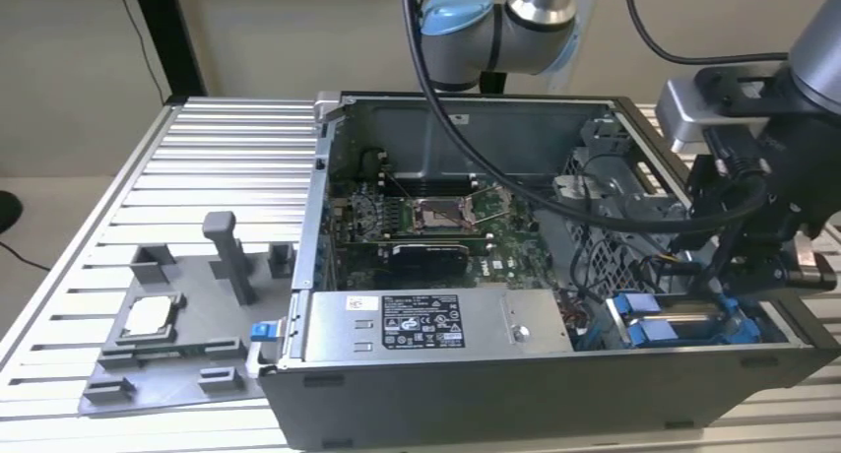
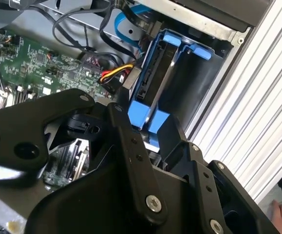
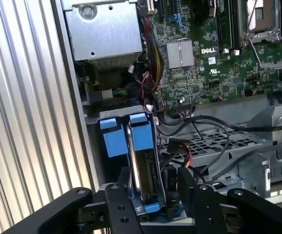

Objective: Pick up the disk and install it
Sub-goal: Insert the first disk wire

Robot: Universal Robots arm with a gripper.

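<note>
In the lower right of the exterior view, inside the open grey metal computer case, the flat silver-grey metal disk stands on edge. The black gripper is open over its blue plastic carrier. The disk is probably rigid, fairly heavy and shock-sensitive, so those plastic edges look like the safest hold.

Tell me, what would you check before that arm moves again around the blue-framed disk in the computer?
1. Disk in the corner bay of the computer case: ok, standing on edge.
2. Gripper lined up with the disk: ok, it sits at one end.
3. Firm hold on the disk: no, the gripper is open.
4. Disk fully seated: cannot tell.
5. Red-and-yellow cable clear of the disk: cannot tell, it lies close beside the bay.
</note>
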